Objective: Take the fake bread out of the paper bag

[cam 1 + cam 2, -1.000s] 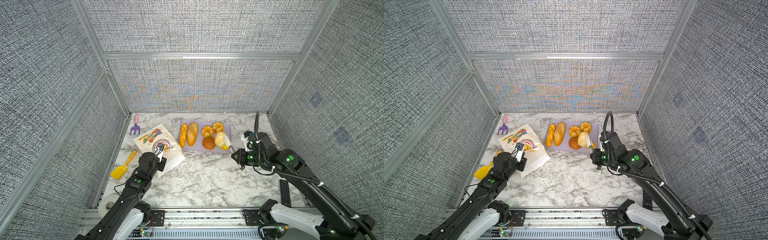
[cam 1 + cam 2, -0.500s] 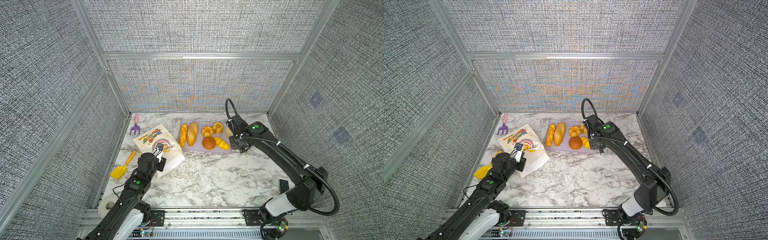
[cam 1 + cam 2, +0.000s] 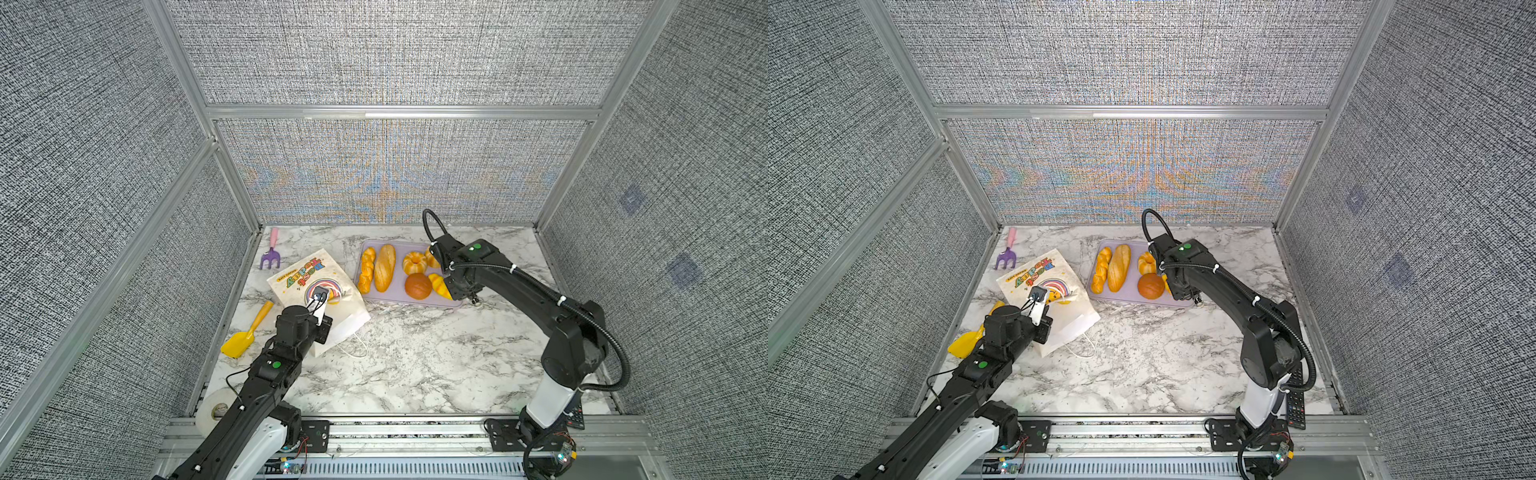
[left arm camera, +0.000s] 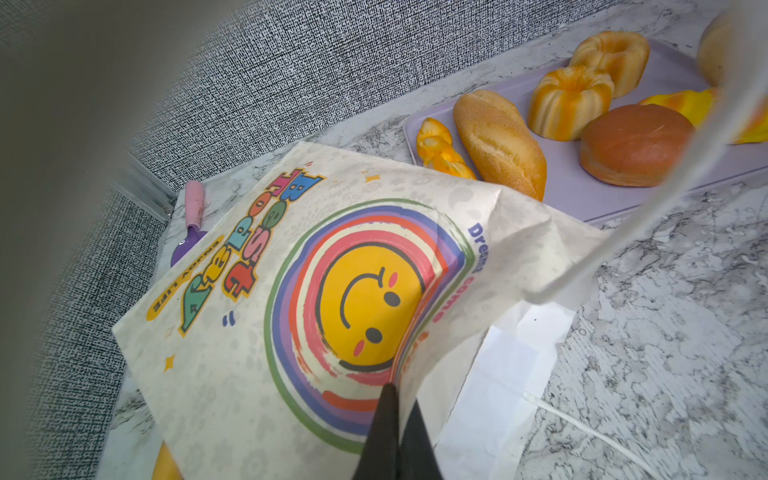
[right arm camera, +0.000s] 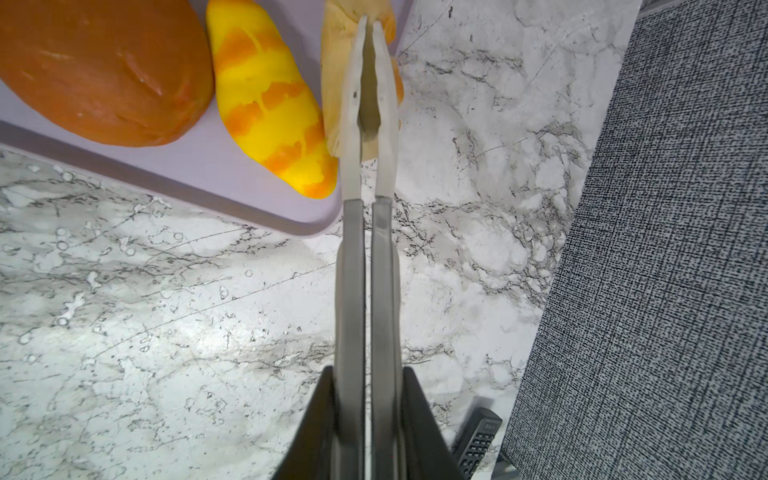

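The left arm reaches away from the near edge, its left hand (image 4: 399, 401) closed on the mouth edge of the cream paper bag with rainbow smiley print (image 3: 307, 278), which lies on its side. The right arm arches up and folds down, and its right hand (image 5: 370, 29) pinches a pale soft toy roll (image 5: 332, 104) at the right edge of the flat lilac tray (image 3: 398, 291). The glossy golden-orange fake bread (image 3: 385, 268) lies on that tray, far centre of the white marble-patterned counter (image 3: 415, 365) — grey woven wall panels (image 3: 374, 54) enclose it.
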`<act>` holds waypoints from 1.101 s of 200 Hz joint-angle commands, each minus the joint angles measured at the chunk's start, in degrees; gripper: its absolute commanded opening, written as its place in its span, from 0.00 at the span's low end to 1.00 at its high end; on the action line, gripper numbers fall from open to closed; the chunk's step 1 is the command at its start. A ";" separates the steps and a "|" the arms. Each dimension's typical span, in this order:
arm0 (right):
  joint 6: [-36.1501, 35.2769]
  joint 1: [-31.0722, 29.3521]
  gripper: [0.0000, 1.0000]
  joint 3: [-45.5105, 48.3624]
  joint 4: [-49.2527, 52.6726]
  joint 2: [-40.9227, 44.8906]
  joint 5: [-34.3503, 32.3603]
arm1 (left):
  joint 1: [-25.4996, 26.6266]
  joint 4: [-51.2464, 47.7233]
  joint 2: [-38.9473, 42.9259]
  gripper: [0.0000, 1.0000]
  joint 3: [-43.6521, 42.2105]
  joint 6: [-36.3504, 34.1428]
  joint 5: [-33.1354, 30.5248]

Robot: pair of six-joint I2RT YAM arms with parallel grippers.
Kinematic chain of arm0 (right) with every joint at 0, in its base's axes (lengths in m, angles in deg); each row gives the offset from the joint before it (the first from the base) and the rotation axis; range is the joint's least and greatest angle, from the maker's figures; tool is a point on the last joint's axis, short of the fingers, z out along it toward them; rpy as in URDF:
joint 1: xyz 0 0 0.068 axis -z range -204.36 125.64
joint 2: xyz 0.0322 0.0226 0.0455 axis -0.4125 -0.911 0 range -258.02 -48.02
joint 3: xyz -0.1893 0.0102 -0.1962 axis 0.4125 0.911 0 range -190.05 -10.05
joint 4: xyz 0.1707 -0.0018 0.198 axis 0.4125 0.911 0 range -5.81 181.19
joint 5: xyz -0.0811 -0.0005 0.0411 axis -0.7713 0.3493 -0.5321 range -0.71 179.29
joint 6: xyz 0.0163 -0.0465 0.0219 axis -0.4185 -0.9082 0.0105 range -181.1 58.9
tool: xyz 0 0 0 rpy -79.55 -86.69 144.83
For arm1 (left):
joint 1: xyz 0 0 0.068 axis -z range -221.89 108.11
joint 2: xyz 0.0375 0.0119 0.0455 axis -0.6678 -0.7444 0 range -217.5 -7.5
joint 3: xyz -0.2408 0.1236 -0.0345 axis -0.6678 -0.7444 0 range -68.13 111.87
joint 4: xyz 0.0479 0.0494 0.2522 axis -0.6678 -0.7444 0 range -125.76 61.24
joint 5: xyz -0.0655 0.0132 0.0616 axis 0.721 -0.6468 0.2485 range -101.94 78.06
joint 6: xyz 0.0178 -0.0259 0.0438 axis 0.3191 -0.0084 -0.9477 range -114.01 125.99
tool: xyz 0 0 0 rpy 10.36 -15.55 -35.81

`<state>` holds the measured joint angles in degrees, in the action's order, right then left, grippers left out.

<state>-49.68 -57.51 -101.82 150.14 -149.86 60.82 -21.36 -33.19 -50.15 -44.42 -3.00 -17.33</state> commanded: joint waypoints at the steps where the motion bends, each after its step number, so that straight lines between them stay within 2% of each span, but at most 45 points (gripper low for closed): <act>1: -0.78 -0.36 0.00 0.14 -0.26 -0.24 0.12 | 0.03 0.69 -0.15 0.00 -0.15 0.01 0.82; 39: 0.96 -0.91 0.00 2.26 -5.20 1.26 12.46 | -0.04 0.71 -0.41 0.00 -0.06 0.10 0.82; 63: 2.62 -1.79 0.00 2.32 -5.85 1.04 14.32 | 0.03 0.65 -0.28 0.00 -0.11 0.09 0.91; 93: 2.61 -2.62 0.00 0.88 -3.73 -0.93 11.47 | 0.02 0.73 -0.20 0.00 -0.11 -0.04 1.04; 135: 2.15 -2.82 0.00 -2.94 2.72 -3.05 0.95 | 0.00 0.83 -0.20 0.00 -0.15 -0.07 0.99; 164: 2.15 -2.88 0.00 -5.23 6.08 -3.30 -3.95 | 0.03 0.94 -0.41 0.00 -0.07 -0.06 1.08; 199: 1.20 -2.89 0.00 -6.23 5.87 -5.12 -3.60 | 0.00 0.75 -0.50 0.00 0.03 -0.10 1.25; 220: 1.05 -2.92 0.14 -6.08 5.09 -6.98 -1.20 | 0.00 0.34 -0.25 0.00 -0.06 -0.06 1.21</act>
<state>-48.20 -60.35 -107.68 154.66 -155.48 58.99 -21.36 -33.19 -50.55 -44.42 -3.00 -16.67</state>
